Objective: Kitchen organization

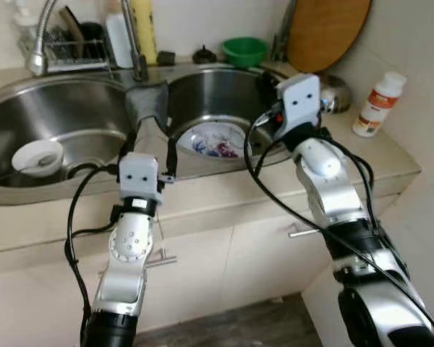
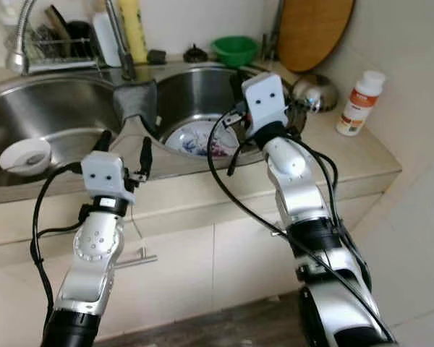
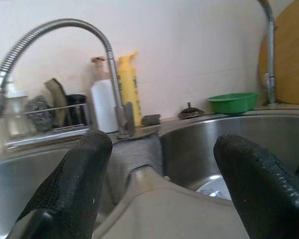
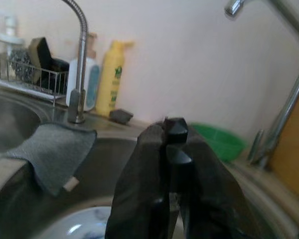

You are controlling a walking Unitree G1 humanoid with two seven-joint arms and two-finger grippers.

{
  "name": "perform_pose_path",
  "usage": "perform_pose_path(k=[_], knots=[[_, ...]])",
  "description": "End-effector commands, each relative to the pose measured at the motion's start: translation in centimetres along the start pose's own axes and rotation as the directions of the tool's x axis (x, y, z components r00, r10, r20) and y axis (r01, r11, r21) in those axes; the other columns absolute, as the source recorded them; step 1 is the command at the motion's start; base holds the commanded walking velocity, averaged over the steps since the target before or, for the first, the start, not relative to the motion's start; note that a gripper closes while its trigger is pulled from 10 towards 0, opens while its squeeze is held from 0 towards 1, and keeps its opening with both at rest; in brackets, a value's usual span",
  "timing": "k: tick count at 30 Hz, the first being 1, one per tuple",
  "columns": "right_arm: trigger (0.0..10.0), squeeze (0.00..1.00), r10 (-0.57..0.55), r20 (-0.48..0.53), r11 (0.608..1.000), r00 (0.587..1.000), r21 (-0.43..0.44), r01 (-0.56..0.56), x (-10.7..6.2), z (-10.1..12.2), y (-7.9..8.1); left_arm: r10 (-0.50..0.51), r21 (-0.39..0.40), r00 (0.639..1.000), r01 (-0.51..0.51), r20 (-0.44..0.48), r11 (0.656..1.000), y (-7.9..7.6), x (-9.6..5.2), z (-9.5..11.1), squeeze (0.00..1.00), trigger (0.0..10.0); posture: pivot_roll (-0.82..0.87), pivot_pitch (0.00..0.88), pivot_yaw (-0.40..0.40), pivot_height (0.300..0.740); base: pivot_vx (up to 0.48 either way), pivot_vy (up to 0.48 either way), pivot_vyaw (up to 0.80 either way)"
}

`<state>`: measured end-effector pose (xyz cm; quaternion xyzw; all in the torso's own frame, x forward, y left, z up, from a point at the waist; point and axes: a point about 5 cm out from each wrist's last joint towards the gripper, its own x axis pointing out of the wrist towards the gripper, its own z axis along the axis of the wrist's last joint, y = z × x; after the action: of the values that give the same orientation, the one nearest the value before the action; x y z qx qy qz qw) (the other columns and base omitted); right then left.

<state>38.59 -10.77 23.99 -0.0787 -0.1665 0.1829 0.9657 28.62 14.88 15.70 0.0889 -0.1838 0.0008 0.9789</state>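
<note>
1. The double steel sink (image 1: 29, 195) ran across the counter, with a left basin and a right basin split by a steel divider.
2. The pale countertop (image 1: 376, 155) stretched to the right of the sink, above white cabinet fronts with bar handles.
3. A round wooden board (image 1: 325, 29) leaned upright against the wall behind the right basin.
4. A grey cloth (image 1: 146, 101) hung draped over the divider, just below the tap (image 1: 134, 50).
5. The patterned plate (image 1: 213, 139) lay flat on the bottom of the right basin.
6. The left gripper (image 3: 159, 199) hovered above the sink's front edge, near the divider; its two black fingers stood wide apart and held nothing.
7. The right gripper (image 4: 172, 164) was over the right basin, above the plate; its fingers were pressed together with nothing between them.
8. A wire rack (image 1: 72, 49) with scrubbers stood on the ledge behind the left basin.
9. A green bowl (image 1: 244, 50) sat on the back ledge behind the right basin.
10. A yellow bottle (image 1: 143, 29) stood upright beside a white bottle (image 1: 118, 37) by the tap.
11. A small white dish (image 1: 37, 157) rested in the left basin.
12. A white bottle with an orange label (image 1: 376, 105) stood upright on the countertop, well apart from the sink.
</note>
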Motion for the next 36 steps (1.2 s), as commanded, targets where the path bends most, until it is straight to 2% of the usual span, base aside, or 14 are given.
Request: perform_pose_path(k=[1, 3, 6, 9, 10, 11, 17, 23, 29, 30, 36], knots=[[10.0, 0.0, 0.005, -0.033, 0.998, 0.999, 0.06, -0.003, 0.5, -0.2, -0.3, -0.016, -0.008, 1.0, 0.016, 0.007, 1.0, -0.5, 0.2, 0.2, 0.0, 10.0, -0.1, 0.0, -0.029, 0.74, 0.0, 0.0, 0.0], [10.0, 0.0, 0.027, -0.089, 0.998, 0.996, 0.065, -0.022, 0.9, -0.9, -0.1, -0.018, -0.009, 1.0, 0.018, 0.007, 1.0, -0.5, 0.2, 0.2, 0.0, 10.0, -0.1, 0.0, -0.032, 0.74, 0.0, 0.0, 0.0], [10.0, 0.0, 0.054, -0.22, 0.998, 0.974, 0.028, -0.049, 1.0, -2.7, 0.5, -0.017, -0.007, 1.0, 0.017, 0.007, 1.0, -0.6, 0.2, 0.3, 0.0, 10.0, -0.09, 0.0, -0.038, 0.74, 0.0, 0.0, 0.0], [10.0, 0.0, 0.057, -0.252, 0.998, 0.966, 0.049, -0.046, 0.9, -3.3, 0.6, -0.013, -0.004, 1.0, 0.013, 0.006, 1.0, -0.4, 0.1, 0.3, 0.0, 10.0, -0.08, 0.0, -0.04, 0.74, 0.0, 0.0, 0.0], [10.0, 0.08, 0.056, -0.255, 0.998, 0.965, 0.054, -0.044, 1.0, -3.3, 0.6, -0.011, -0.003, 1.0, 0.011, 0.005, 1.0, -0.3, 0.1, 0.2, 0.0, 10.0, -0.08, 0.0, -0.04, 0.74, 0.0, 0.0, 0.0], [10.0, 1.0, 0.054, -0.257, 0.997, 0.965, 0.071, -0.037, 1.0, -3.4, 0.6, -0.008, -0.001, 1.0, 0.008, 0.002, 1.0, -0.2, 0.1, 0.2, 0.0, 10.0, -0.08, 0.0, -0.04, 0.74, 0.0, 0.0, 0.0], [10.0, 1.0, 0.033, -0.248, 0.994, 0.968, 0.105, -0.007, 0.9, -3.5, 0.0, -0.01, -0.005, 1.0, 0.01, -0.007, 1.0, -0.4, 0.0, 0.0, 0.0, 10.0, -0.09, 0.0, -0.037, 0.74, 0.0, 0.0, 0.0], [10.0, 1.0, -0.034, -0.137, 0.99, 0.99, 0.13, 0.052, 1.0, -1.8, -1.4, -0.02, -0.012, 1.0, 0.02, -0.008, 1.0, -0.7, 0.0, 0.0, 0.0, 10.0, -0.1, 0.0, -0.033, 0.74, 0.0, 0.0, 0.0], [10.0, 1.0, -0.053, -0.033, 0.986, 0.998, 0.157, 0.058, 1.1, -0.1, -1.6, -0.021, -0.012, 1.0, 0.021, -0.012, 1.0, -0.7, 0.0, 0.0, 0.0, 10.0, -0.1, 0.0, -0.032, 0.74, 0.0, 0.0, 0.0], [10.0, 1.0, -0.062, 0.016, 0.985, 0.998, 0.163, 0.059, 0.9, 0.5, -1.5, -0.022, -0.013, 1.0, 0.022, -0.013, 1.0, -0.7, 0.0, -0.1, 0.0, 10.0, -0.1, 0.0, -0.031, 0.74, 0.0, 0.0, 0.0], [10.0, 1.0, -0.086, 0.09, 0.984, 0.992, 0.165, 0.07, -0.1, 1.2, -1.3, -0.02, -0.022, 1.0, 0.02, -0.016, 1.0, -0.6, -0.2, -0.1, 0.0, 10.0, -0.09, 0.0, -0.031, 0.74, 0.0, 0.0, 0.0]])
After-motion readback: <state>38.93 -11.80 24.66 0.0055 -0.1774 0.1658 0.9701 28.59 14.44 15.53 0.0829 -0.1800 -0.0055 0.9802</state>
